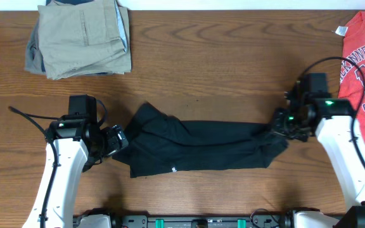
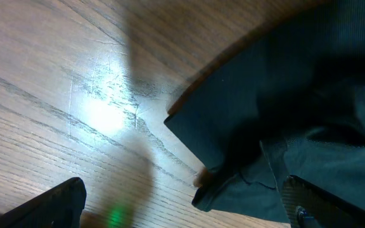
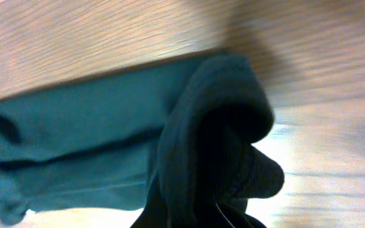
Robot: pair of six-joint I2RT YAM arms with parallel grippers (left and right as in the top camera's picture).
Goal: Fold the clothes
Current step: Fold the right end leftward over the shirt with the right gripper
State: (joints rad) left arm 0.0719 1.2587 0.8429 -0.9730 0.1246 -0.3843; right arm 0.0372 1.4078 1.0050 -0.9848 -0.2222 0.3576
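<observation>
The clothes, a black T-shirt (image 1: 195, 147), lie as a long folded strip across the middle of the table, with a small white label on the front edge. My left gripper (image 1: 118, 140) stands open at the strip's left end. In the left wrist view a corner of the shirt (image 2: 277, 107) lies between the spread fingers (image 2: 59, 202), and nothing is pinched. My right gripper (image 1: 279, 124) is shut on the shirt's right end. In the right wrist view the bunched fabric (image 3: 214, 145) hides the fingers.
Folded khaki trousers (image 1: 81, 38) sit on other folded clothes at the back left. A red T-shirt (image 1: 363, 69) with white lettering lies along the right edge. Bare wooden tabletop (image 1: 220, 63) stretches behind the strip.
</observation>
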